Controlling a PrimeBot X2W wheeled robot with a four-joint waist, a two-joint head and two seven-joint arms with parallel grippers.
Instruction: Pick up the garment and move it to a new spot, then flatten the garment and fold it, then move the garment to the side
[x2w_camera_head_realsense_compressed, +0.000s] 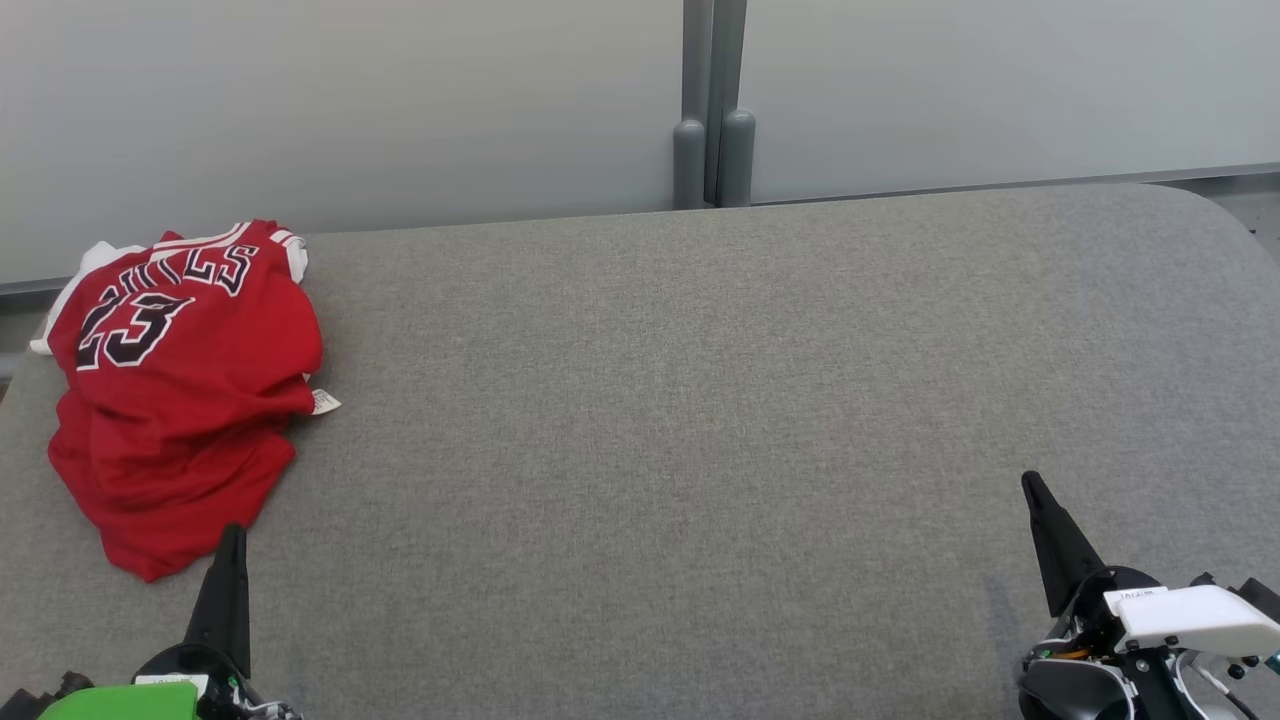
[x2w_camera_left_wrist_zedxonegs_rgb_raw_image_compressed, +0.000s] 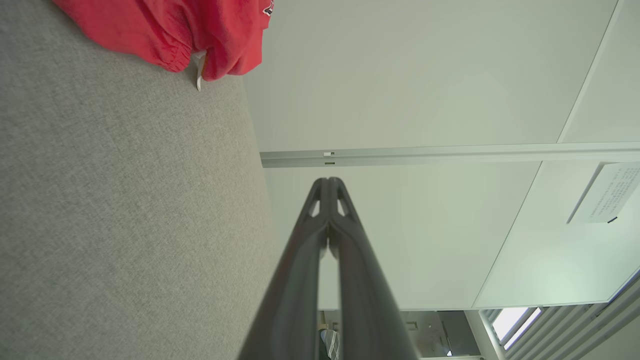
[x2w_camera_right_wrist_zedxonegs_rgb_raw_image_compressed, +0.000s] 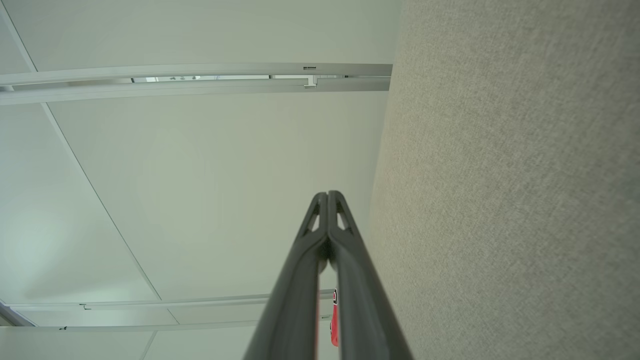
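The garment (x2w_camera_head_realsense_compressed: 180, 390) is a red basketball jersey with black and white lettering and the number 23, lying crumpled at the far left of the grey table (x2w_camera_head_realsense_compressed: 700, 400). A corner of the garment (x2w_camera_left_wrist_zedxonegs_rgb_raw_image_compressed: 175, 30) with a white tag shows at the top of the left wrist view. My left gripper (x2w_camera_head_realsense_compressed: 232, 530) is shut and empty, its tip just below the jersey's near hem. In the left wrist view the left gripper (x2w_camera_left_wrist_zedxonegs_rgb_raw_image_compressed: 328, 181) has its tips pressed together. My right gripper (x2w_camera_head_realsense_compressed: 1030, 482) stands shut and empty at the lower right, far from the jersey; the right gripper (x2w_camera_right_wrist_zedxonegs_rgb_raw_image_compressed: 328, 194) points past the table.
Pale wall panels (x2w_camera_head_realsense_compressed: 350, 100) with a grey post (x2w_camera_head_realsense_compressed: 712, 120) rise right behind the table's far edge. The table's back right corner (x2w_camera_head_realsense_compressed: 1210, 200) is rounded. A sliver of red cloth (x2w_camera_right_wrist_zedxonegs_rgb_raw_image_compressed: 334, 320) peeks between the right fingers.
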